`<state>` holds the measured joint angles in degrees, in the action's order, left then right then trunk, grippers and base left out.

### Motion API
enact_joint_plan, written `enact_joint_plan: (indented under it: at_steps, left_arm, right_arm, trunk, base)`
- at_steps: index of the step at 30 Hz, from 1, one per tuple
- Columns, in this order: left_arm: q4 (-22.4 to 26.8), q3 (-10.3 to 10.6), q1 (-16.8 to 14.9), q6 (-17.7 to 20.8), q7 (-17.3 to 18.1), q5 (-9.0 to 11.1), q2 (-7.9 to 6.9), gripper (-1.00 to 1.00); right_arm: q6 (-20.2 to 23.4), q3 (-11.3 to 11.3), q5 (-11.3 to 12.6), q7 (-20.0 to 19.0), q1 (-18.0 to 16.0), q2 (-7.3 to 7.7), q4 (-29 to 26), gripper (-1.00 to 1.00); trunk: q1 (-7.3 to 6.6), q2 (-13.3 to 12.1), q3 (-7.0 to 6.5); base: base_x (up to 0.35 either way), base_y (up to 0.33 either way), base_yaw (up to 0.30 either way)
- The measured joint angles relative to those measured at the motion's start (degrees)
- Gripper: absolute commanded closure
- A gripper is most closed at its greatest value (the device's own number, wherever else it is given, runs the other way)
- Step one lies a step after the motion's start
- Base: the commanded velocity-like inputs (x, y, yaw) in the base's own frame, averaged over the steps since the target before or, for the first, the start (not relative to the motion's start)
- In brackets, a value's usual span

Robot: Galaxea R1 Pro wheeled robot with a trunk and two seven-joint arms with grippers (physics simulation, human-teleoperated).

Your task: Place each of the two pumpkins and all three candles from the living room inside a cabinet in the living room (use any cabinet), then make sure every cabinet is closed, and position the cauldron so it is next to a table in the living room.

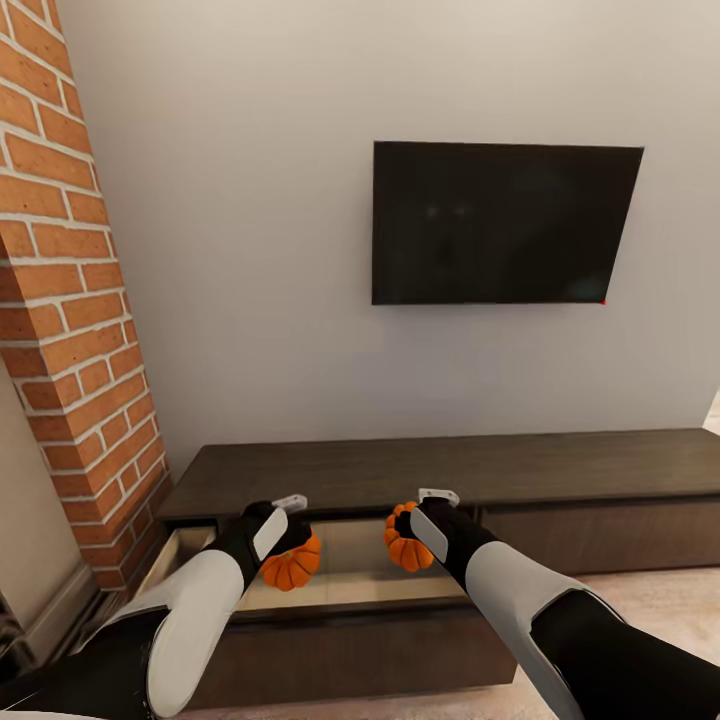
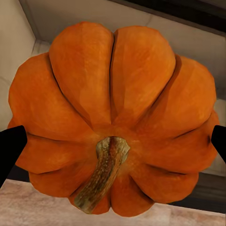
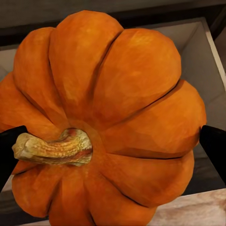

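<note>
Both arms are out over the open drawer (image 1: 345,560) of the low dark-brown cabinet (image 1: 440,470), below the wall-mounted TV (image 1: 505,222), with the brick chimney (image 1: 70,300) to the left.

Left gripper (image 1: 285,535): jaws closed across the flanks of one pumpkin (image 1: 292,565), dark fingertips (image 2: 10,146) pressing in at opposite sides. The stem (image 2: 103,172) faces the wrist camera, and the drawer's pale interior shows behind the fruit.

Right gripper (image 1: 425,520): jaws likewise clamped on the other pumpkin (image 1: 408,540), its stem (image 3: 52,147) lying sideways towards one finger. The beige drawer wall (image 3: 202,61) is visible beyond it.

Both pumpkins hang above the drawer cavity, apart from each other and not yet resting on the drawer floor, as far as the head view tells.

Handling, by judgement: hard, ribbed shell, probably rigid and light enough for one gripper (the ribs give the pads grooves to seat in). Glossy skin could slip if the grip loosens. The hold across the widest girth looks sound; the stem is a poor handle. Being rounded, they may roll once released, so a low release inside the drawer seems wise.

Candles and cauldron: nothing to note here.
</note>
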<state>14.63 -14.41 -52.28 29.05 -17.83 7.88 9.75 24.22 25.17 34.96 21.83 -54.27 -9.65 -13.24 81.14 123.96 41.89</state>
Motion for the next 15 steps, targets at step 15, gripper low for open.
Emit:
enact_joint_plan:
  at_steps: [15]
  left_arm:
    - [0.00, -0.02, 0.00, -2.08, 0.00, 0.04, 0.07, 1.00]
  right_arm:
    - [-0.19, 0.05, -0.08, -0.01, 0.09, -0.01, -0.14, 1.00]
  trunk:
    - [1.98, 3.61, 1.62]
  base:
    - [0.000, 0.000, 0.000]
